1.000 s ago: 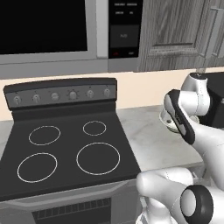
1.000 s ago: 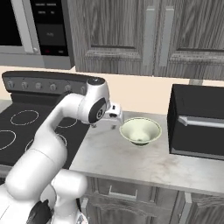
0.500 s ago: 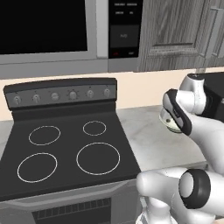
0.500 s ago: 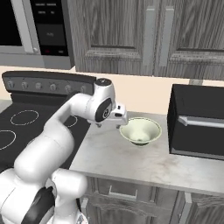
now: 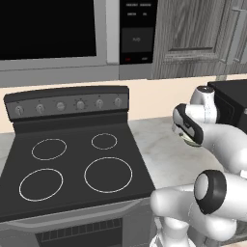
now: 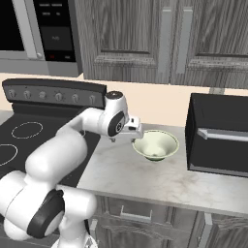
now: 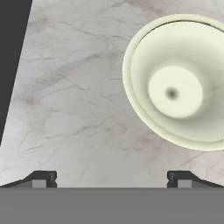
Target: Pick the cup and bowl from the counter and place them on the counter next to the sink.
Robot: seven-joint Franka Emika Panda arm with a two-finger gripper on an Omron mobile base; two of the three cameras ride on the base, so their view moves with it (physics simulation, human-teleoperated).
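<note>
Counter: grey-beige marbled stone (image 6: 145,179), running from the stove (image 5: 72,164) on the left to a black box-shaped appliance (image 6: 220,135) on the right, dark cabinets below.
Room: grey wood wall cabinets (image 6: 160,38) above a cream backsplash; a microwave (image 5: 53,34) with a dark control panel hangs over the stove.
Bowl: pale cream bowl (image 6: 155,144) upright on the counter between stove and black appliance, nearer the appliance; in the hand view the bowl (image 7: 179,87) sits up and to the right, off the gripper's centre line.
Change: against the earliest frame, the forearm reaches further right along the counter and the hand has closed in on the bowl's left rim; the bowl has not moved.
Arm: bent low over the counter's left part, wrist just left of the bowl.
Gripper: gripper (image 7: 111,177) spread wide, holding nothing, both tips over bare stone; it seems just beside the bowl rather than touching, though the right base view is too coarse to be sure.
</note>
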